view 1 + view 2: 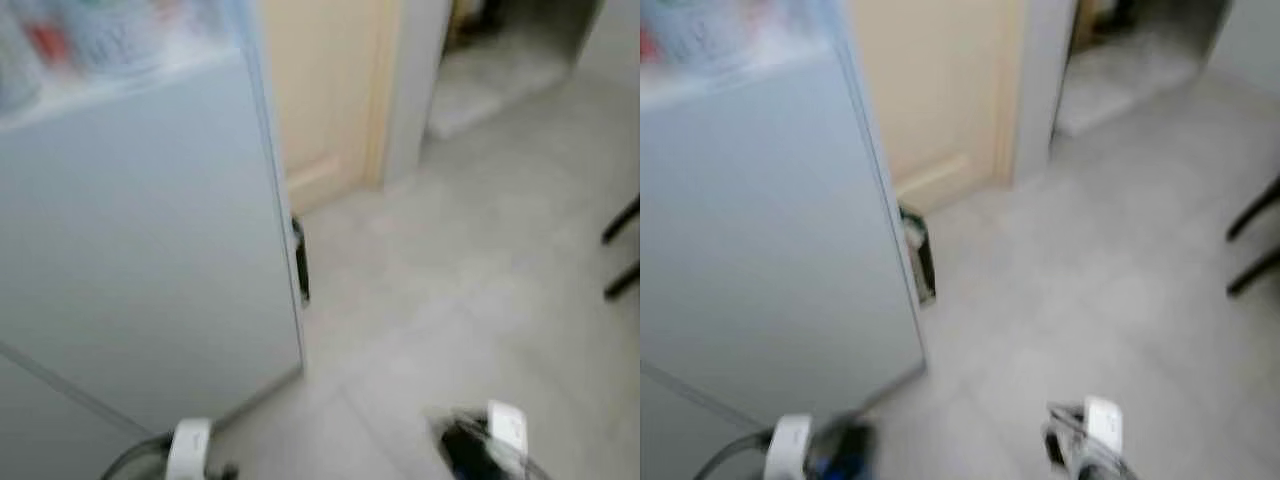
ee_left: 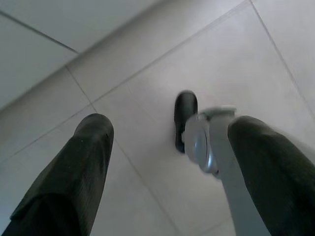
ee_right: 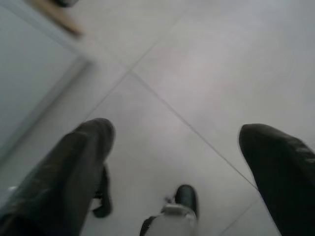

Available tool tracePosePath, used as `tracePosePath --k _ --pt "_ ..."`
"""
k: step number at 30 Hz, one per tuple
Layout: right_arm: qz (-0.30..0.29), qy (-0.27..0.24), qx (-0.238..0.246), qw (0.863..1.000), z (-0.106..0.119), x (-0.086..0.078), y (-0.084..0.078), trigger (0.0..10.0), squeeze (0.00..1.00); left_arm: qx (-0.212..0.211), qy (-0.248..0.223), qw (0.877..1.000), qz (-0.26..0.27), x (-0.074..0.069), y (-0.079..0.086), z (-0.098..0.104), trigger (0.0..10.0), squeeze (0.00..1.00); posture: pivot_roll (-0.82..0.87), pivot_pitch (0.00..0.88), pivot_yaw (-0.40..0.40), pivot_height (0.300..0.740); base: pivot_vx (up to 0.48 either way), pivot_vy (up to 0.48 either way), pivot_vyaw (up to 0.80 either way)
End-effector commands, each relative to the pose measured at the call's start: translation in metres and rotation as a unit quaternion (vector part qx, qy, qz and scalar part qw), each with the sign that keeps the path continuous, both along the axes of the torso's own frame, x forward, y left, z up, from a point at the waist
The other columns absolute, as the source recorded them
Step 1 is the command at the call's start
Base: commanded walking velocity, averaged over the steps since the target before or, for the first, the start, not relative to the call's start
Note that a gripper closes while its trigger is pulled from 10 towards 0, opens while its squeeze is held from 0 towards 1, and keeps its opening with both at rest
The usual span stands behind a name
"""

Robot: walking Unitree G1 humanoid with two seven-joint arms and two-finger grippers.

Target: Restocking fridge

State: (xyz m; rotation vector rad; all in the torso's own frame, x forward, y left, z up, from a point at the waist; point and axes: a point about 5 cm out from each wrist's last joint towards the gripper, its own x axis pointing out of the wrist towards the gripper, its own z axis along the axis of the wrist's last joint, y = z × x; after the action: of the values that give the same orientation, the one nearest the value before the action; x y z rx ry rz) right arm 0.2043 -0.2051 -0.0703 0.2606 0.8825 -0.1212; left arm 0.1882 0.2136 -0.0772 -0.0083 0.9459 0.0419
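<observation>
Fridge door (image 1: 150, 250) edge borders open tiled floor (image 1: 470, 270).

Head views blurring; items on fridge door shelf (image 1: 90, 45) smearing beyond recognition; dark legs (image 1: 622, 250) running off right edge.

Pale grey tiled floor (image 1: 470, 280) carries the white fridge (image 1: 140, 260) and two dark chair legs (image 1: 620, 250)

Left gripper (image 2: 167, 142), right gripper (image 3: 177, 147) hang, fingers apart.
</observation>
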Motion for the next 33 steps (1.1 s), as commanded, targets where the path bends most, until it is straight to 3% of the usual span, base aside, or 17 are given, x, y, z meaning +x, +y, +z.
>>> tracePosePath --k 1,25,33 --pt "-0.004 0.017 -0.006 1.000 -0.0038 -0.0094 -0.0072 10.0 0.00 -0.003 0.007 1.000 0.002 -0.0036 -0.0021 -0.0023 10.0 0.00 0.00 0.070 -0.009 0.740 0.000 0.000 0.80" --pt "-0.012 0.014 0.006 1.000 -0.0035 -0.0075 -0.0040 10.0 0.00 0.002 0.007 1.000 0.010 -0.0020 0.0029 -0.0007 10.0 0.00 0.01 0.090 0.004 0.740 0.000 0.000 0.80" --pt "-0.024 0.011 0.021 0.999 -0.0037 -0.0075 -0.0023 10.0 0.00 -0.002 0.006 1.000 0.014 -0.0011 0.0026 -0.0004 10.0 0.00 0.01 0.094 0.004 0.740 0.000 0.000 0.00"
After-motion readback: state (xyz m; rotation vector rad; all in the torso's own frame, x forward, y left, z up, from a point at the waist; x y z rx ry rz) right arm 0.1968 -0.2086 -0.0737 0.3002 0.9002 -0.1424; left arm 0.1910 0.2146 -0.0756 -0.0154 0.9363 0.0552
